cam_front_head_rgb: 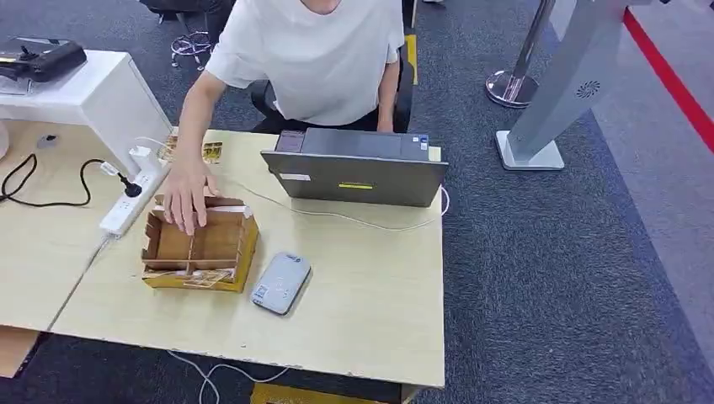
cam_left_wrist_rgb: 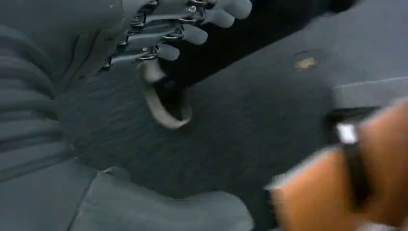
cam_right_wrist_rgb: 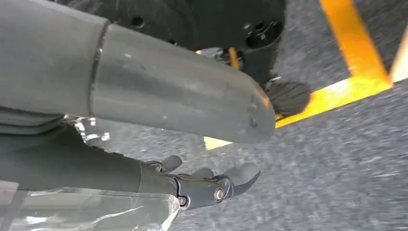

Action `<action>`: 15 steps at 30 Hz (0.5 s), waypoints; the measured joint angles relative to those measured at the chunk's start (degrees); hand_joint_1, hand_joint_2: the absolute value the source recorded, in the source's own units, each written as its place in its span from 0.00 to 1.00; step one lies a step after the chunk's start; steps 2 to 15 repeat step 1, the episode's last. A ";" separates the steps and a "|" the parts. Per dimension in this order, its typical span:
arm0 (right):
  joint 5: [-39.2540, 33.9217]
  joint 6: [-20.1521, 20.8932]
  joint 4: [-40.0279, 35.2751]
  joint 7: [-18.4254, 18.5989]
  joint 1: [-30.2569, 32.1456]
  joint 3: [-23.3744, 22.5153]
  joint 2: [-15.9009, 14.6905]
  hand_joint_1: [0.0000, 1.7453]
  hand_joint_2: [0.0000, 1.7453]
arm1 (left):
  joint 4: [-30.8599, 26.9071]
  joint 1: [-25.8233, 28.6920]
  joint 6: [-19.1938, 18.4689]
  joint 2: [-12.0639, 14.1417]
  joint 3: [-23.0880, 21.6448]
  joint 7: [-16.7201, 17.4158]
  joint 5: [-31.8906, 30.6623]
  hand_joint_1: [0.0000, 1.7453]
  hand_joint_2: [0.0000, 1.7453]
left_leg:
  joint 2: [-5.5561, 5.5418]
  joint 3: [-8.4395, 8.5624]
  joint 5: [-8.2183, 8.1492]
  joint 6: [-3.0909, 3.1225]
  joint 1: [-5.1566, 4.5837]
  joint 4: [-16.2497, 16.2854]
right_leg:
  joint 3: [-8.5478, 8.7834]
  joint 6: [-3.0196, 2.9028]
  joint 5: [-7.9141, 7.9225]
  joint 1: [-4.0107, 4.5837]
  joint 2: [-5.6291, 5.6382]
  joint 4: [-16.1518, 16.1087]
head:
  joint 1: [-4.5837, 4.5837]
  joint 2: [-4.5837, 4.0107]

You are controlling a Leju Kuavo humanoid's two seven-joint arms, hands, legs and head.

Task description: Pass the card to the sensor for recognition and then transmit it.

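Two robot hands hang over grey carpet, both released. The left hand (cam_left_wrist_rgb: 96, 72) has its fingers (cam_left_wrist_rgb: 211, 17) stretched out and apart from the thumb, with nothing between them. The right hand (cam_right_wrist_rgb: 159, 178) has its fingers (cam_right_wrist_rgb: 235, 178) slightly curled under the thick thumb (cam_right_wrist_rgb: 192, 96) and is also grasping nothing.

No card can be picked out for sure. Some small yellowish printed pieces (cam_front_head_rgb: 210, 151) lie on the table (cam_front_head_rgb: 362, 295) just behind the person's hand (cam_front_head_rgb: 187, 198). They are too small to tell whether they are cards. Neither robot hand is touching them, and the wrist views do not show how far off they lie.

The person's hand rests on the back rim of an open cardboard box (cam_front_head_rgb: 189, 280), which has a yellow outer wall and a divider splitting it into compartments. Something pale lies along the front compartment, but I cannot tell what it is. The compartment under the person's fingers looks bare brown.

The grey card reader (cam_front_head_rgb: 280, 283) lies flat just beside the box, on the side away from the person's hand. It carries small blue markings that are unreadable. The grey laptop (cam_front_head_rgb: 358, 172) stands behind the reader with its lid towards the camera. A yellow sticker on the lid has text too small to read. A white power strip (cam_front_head_rgb: 130, 202) lies near the person's hand, on the other side from the laptop, with a black plug in it.
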 joint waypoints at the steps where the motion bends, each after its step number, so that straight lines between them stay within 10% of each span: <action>1: 0.00 -0.11 0.00 0.41 -0.03 0.00 -0.02 0.00 1.00 | 3.84 -0.22 -0.02 -0.13 0.00 0.20 0.04 0.00 1.00 | 0.00 0.00 0.00 0.00 0.00 0.01 | 0.01 0.02 0.01 0.00 0.00 -0.01 | 0.02 0.00; 15: 0.00 -0.11 0.00 0.41 -0.03 0.00 -0.02 0.00 1.00 | 3.84 -0.22 -0.02 -0.13 0.00 0.20 0.04 0.00 1.00 | 0.00 0.00 0.00 0.00 0.00 0.01 | 0.01 0.02 0.01 0.00 0.00 -0.01 | 0.02 0.00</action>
